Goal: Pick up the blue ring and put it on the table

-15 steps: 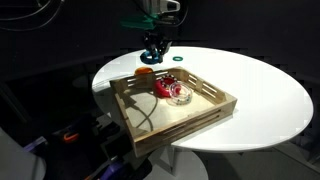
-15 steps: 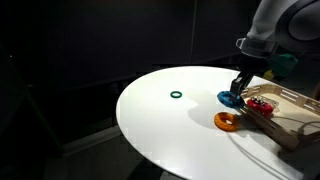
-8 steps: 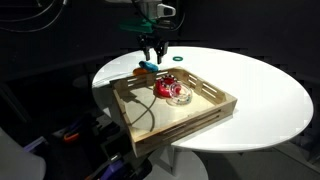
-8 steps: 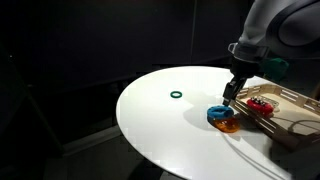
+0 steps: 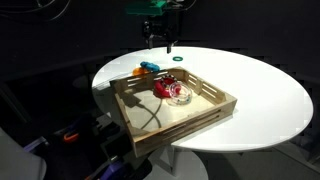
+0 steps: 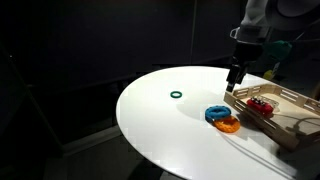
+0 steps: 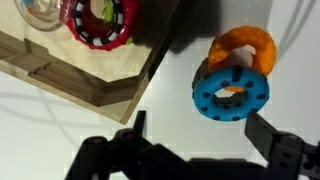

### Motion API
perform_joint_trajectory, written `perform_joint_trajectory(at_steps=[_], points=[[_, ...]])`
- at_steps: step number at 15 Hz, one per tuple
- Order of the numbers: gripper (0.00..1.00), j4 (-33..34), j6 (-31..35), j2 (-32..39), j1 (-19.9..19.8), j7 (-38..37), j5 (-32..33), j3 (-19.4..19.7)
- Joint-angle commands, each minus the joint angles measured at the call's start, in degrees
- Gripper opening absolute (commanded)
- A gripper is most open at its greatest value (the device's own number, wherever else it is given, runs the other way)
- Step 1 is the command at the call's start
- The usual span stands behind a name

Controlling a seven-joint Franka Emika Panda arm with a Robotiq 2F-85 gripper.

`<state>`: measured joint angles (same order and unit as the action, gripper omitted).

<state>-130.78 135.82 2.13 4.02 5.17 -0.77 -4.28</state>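
The blue ring (image 7: 208, 98) lies on the white table (image 6: 160, 125) just outside the wooden tray (image 7: 90, 78), its far edge resting on an orange ring (image 7: 263, 42). Both exterior views show the blue ring (image 5: 150, 66) (image 6: 215, 113) beside the tray's corner. My gripper (image 7: 200, 128) hangs open well above it, with nothing between its fingers. In both exterior views the gripper (image 5: 160, 40) (image 6: 232, 84) stands clear of the ring, raised over the table.
The tray (image 5: 200, 112) holds a red and clear ring-like object (image 5: 172, 90) (image 7: 100, 22). A tiny dark green ring (image 6: 177, 96) lies on the table farther off. The table's round edge (image 5: 270, 130) drops into darkness on all sides.
The gripper carried the blue ring off the tray's edge, opened and let it go onto the table against the orange ring, then rose away from it.
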Motion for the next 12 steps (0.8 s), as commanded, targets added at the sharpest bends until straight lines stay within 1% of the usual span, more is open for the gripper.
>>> perform_joint_trajectory(at_steps=[1,3,7,12], points=[[1.00,3.16,-9.00,-3.24,-1.20,4.10,-1.68,1.06],[1.00,4.50,-13.26,-5.15,-1.67,4.80,-0.98,1.72],[1.00,6.72,-19.60,-9.87,-2.33,4.44,0.44,2.98],[1.00,9.02,-23.96,-12.98,-2.82,4.32,0.65,4.01]])
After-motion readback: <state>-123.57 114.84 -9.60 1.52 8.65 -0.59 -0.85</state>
